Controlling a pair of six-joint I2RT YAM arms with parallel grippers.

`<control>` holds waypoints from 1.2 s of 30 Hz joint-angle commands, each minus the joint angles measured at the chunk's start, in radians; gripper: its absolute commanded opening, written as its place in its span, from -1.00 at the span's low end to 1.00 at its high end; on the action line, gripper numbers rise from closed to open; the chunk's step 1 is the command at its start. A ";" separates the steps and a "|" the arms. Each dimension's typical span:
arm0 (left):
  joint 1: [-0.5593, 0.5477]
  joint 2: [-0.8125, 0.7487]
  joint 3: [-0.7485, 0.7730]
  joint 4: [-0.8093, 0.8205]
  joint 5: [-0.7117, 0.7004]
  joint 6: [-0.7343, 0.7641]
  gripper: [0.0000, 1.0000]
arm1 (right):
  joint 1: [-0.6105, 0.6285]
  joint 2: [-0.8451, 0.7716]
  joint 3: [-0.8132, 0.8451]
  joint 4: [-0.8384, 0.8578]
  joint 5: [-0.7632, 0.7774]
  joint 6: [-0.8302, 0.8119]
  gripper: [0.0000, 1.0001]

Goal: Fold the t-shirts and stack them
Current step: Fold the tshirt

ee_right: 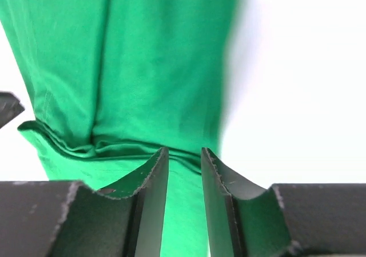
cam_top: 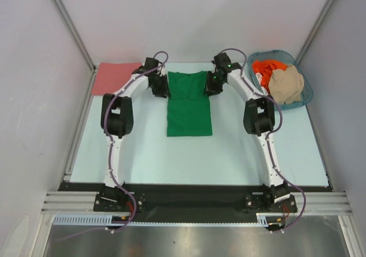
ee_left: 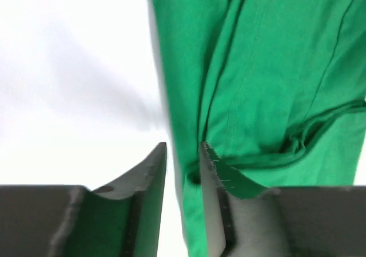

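A bright green t-shirt [cam_top: 190, 111] lies folded into a long strip at the middle of the table, collar end at the far side. My left gripper [cam_top: 161, 88] is at its left edge and my right gripper [cam_top: 210, 87] at its right edge. In the left wrist view the jaws of the left gripper [ee_left: 183, 148] stand a narrow gap apart over the edge of the shirt [ee_left: 257, 68]. In the right wrist view the right gripper [ee_right: 184, 151] stands the same way over the cloth [ee_right: 143, 56]. A salmon-pink shirt [cam_top: 116, 76] lies folded at the far left.
A blue-grey basket [cam_top: 306, 88] at the far right holds an orange-red shirt [cam_top: 264, 70] and a beige shirt [cam_top: 286, 84]. Metal frame posts run along both sides. The pale table surface [cam_top: 240, 154] stretches towards the arm bases.
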 commanded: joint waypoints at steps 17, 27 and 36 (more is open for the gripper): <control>-0.037 -1.196 -1.220 0.429 0.002 -0.585 0.46 | -0.037 -0.965 -1.310 0.677 -0.263 0.442 0.43; -0.261 -1.342 -1.641 0.818 -0.317 -1.050 0.29 | 0.133 -1.111 -1.768 1.091 0.029 0.859 0.18; -0.270 -1.077 -1.643 1.022 -0.329 -1.086 0.09 | 0.146 -0.990 -1.805 1.231 0.085 0.937 0.06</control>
